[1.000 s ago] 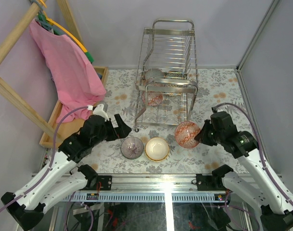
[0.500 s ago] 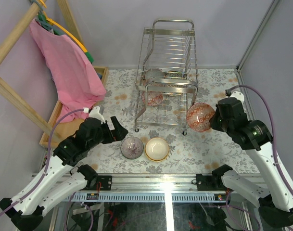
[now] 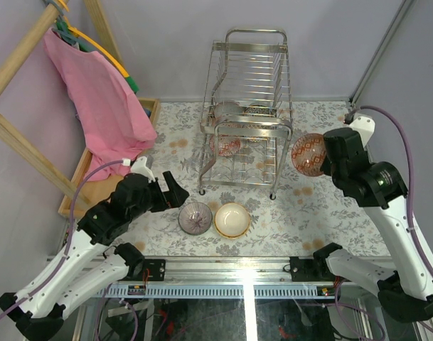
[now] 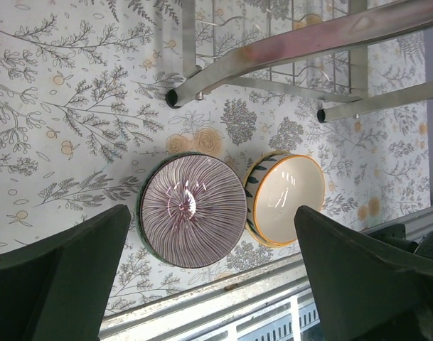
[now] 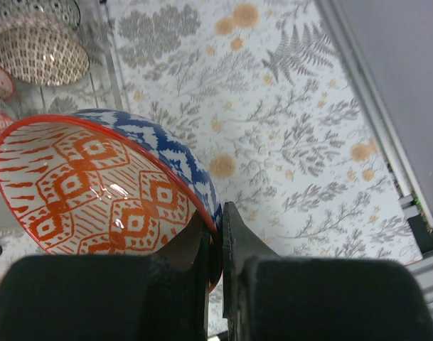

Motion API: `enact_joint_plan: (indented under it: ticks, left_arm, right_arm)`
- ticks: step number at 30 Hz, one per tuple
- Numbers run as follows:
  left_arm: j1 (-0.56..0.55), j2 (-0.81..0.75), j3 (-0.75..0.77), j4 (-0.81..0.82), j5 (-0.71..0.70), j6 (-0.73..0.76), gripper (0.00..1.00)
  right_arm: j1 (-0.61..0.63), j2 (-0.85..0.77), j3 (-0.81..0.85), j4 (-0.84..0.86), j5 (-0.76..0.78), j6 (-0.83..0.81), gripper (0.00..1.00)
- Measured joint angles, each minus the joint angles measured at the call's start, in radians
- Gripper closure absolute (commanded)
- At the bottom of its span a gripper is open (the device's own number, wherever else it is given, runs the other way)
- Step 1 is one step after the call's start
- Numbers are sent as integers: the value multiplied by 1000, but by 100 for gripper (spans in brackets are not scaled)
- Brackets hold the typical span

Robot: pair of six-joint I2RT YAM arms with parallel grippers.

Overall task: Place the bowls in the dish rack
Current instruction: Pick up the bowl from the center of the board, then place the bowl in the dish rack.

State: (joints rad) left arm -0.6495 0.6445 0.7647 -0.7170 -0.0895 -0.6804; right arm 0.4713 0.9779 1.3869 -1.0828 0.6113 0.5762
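Pinches glossy round red-patterned bowl (image 5: 95, 185) by rim in right gripper (image 5: 217, 224) — lifted higher now, beside chrome wire rack (image 3: 248, 85); holds left gripper (image 4: 212, 249) spread wide.

I find nothing to read in any view: no letters, numbers or brand marks. The bowl (image 5: 95, 192) pinched in my right claw (image 5: 215, 238) carries only orange diamonds and blue zigzags, no writing.

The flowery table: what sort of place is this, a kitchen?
Likely a robot test booth, not a real kitchen: plain walls box in the table, a left arm and right arm are bolted at its near edge, and a dish rack holds bowls.
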Motion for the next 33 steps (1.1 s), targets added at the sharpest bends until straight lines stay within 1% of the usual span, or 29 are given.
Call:
enact_joint_plan:
  ticks: [6,8,10,15,16,19,23,27,33]
  left_arm:
    - [0,-31,21,-16,0,0,0]
    - [0,-45,25,-23,0,0,0]
    - [0,-52,26,-28,0,0,0]
    - [0,-78,32,-71,0,1,0]
    - [0,-85,36,-77,0,1,0]
    - [0,-108,48,-91,0,1,0]
    - [0,-124,53,-103,1,0,0]
    - [-1,-138,54,-111,1,1,0]
    - [-1,-148,54,-115,1,1,0]
  right_arm:
    - [-21,69,127,19,63,-54,100]
    - [-73,91,145,55,56,-80,100]
    - [-157,115,145,86,21,-101,100]
    - [-446,187,106,172,-169,-125,100]
    - [-480,201,98,182,-199,-124,100]
    - [-568,250,64,233,-352,-106,100]
    - [-616,308,5,317,-537,-52,100]
    - [-619,368,-73,434,-713,14,100]
    - [-615,427,-216,645,-903,90,100]
